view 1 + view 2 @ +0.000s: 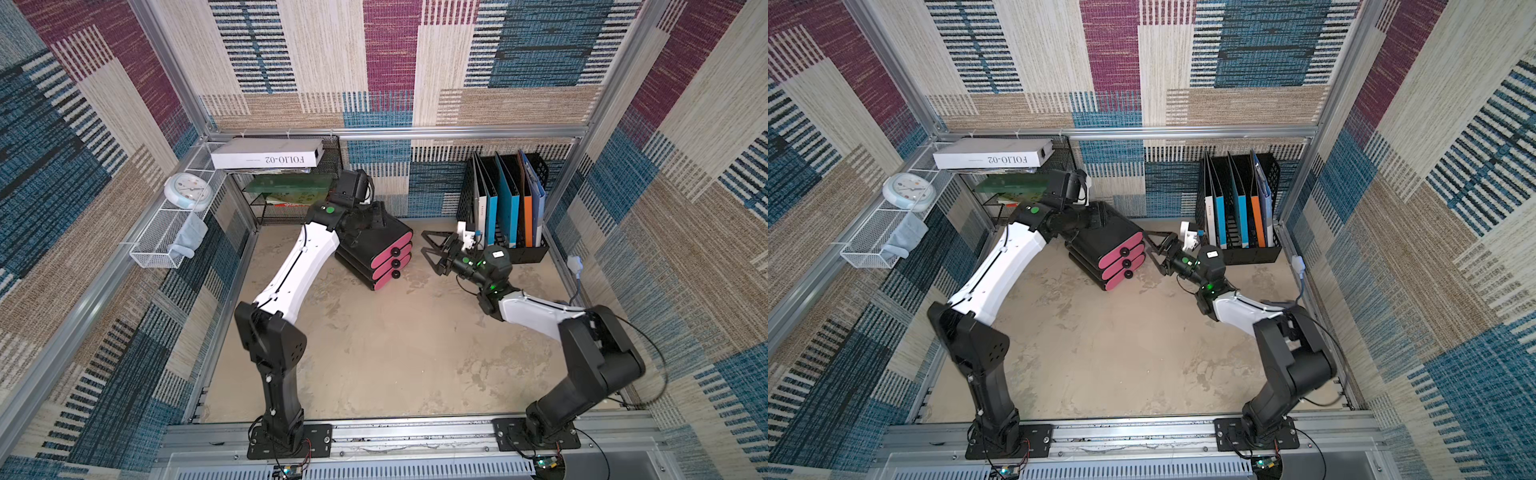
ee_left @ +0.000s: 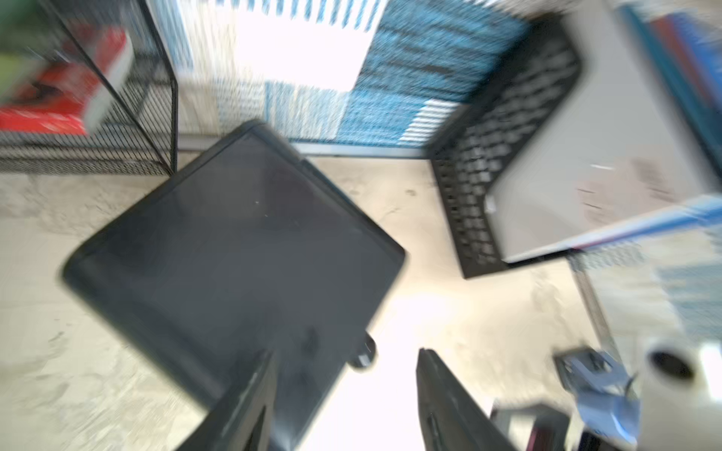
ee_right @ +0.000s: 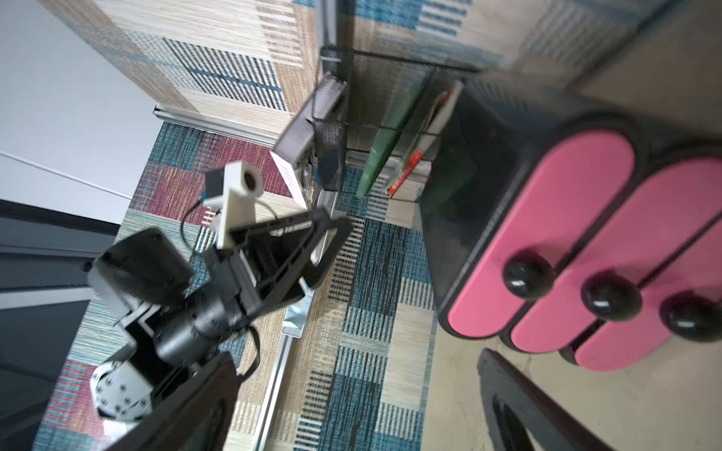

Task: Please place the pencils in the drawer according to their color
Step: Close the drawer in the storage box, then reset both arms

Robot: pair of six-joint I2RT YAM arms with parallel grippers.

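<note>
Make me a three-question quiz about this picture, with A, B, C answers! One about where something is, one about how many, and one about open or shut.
1. Where is the clock?
A. on the white wire shelf
B. on the floor
C. inside a box

2. How many pink drawers are there?
A. two
B. three
C. five

3. The drawers are:
A. all pulled out
B. only the top one out
C. all shut

Answers:
1 A: the clock sits on the shelf by the wall.
2 B: three pink fronts are stacked, each with a black knob.
3 C: all three fronts sit flush in both top views and the right wrist view.
</note>
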